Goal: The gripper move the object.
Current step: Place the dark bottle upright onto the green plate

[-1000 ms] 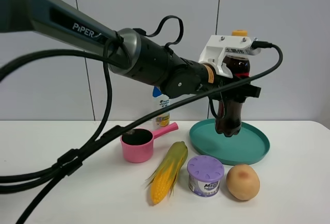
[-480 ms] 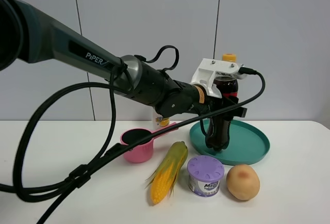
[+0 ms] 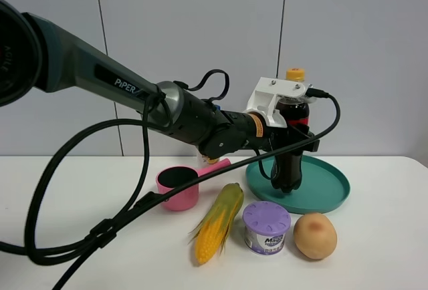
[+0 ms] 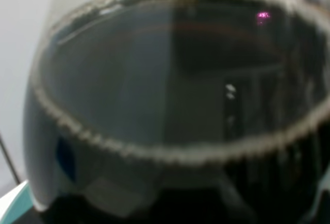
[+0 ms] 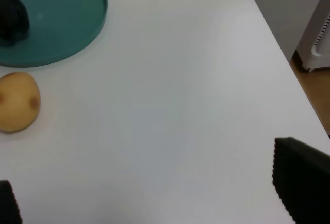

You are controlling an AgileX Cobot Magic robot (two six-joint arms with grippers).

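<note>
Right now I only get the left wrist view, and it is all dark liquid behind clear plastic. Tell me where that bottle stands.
Observer: The tall clear plastic cola bottle with the orange cap is upright, and its base appears to rest on the round teal tray.
Operator: Report what holds it.
Observer: The left gripper is shut on its middle, just below the white block on the wrist.
Operator: Give me the right gripper too.
Observer: The right gripper is open above the white table, with nothing between its fingers. The brown potato lies between it and the tray.
</note>
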